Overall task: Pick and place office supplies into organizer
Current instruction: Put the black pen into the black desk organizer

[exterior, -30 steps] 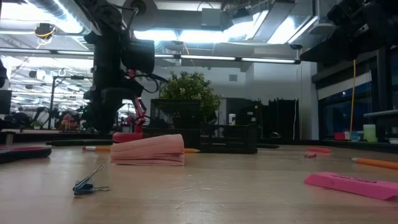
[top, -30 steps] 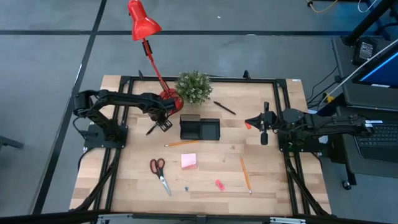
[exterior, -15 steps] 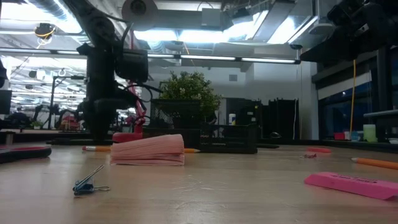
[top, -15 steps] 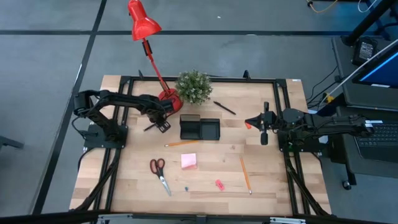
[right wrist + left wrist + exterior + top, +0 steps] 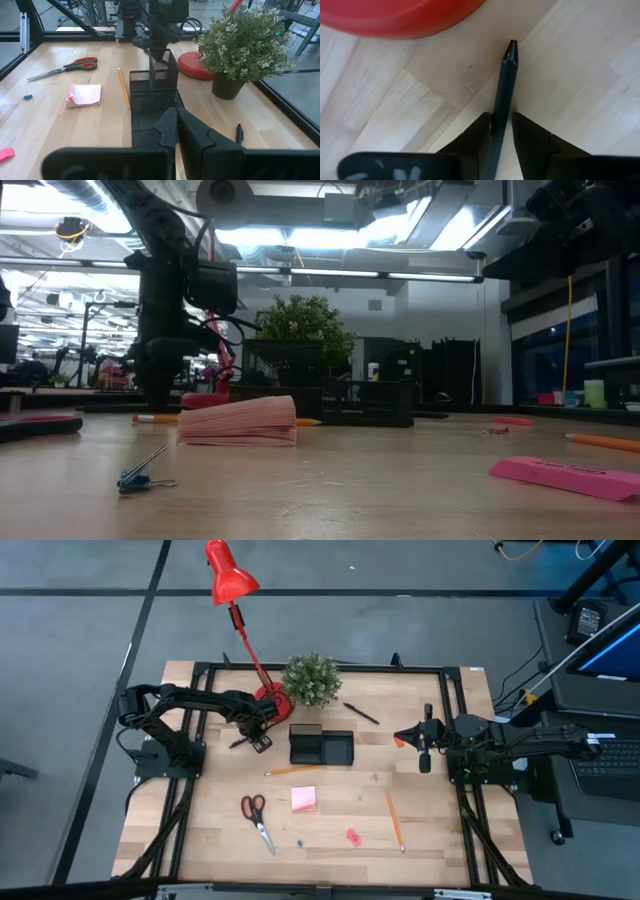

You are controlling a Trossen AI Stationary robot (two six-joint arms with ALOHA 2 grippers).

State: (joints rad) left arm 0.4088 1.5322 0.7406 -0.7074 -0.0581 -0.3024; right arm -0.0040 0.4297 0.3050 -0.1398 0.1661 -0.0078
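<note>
A black pen (image 5: 502,95) lies on the wooden table next to the red lamp base (image 5: 395,17), left of the black organizer (image 5: 322,747). My left gripper (image 5: 258,743) points down over the pen, its fingers closing on it. Nearer the front lie red-handled scissors (image 5: 256,820), a pink sticky pad (image 5: 304,799), two orange pencils (image 5: 292,770) (image 5: 395,818), a pink bit (image 5: 353,836) and a small blue clip (image 5: 140,475). Another black pen (image 5: 361,712) lies beside the plant. My right gripper (image 5: 175,130) hovers shut at the table's right, holding nothing. My left gripper has the black pen's shaft (image 5: 499,117) between its two fingers, a short way behind one pointed end (image 5: 512,49). The fingers come from above, pointing down, one on each side of the shaft. The pen lies flat on the table.
The green potted plant (image 5: 312,680) and the red desk lamp (image 5: 230,575) stand at the far edge, close behind the left gripper and the organizer. A black frame rail (image 5: 200,720) runs along the table's sides.
My left gripper has sunk toward the table over the black pen and shifted slightly toward the table's left edge, then kept still.
</note>
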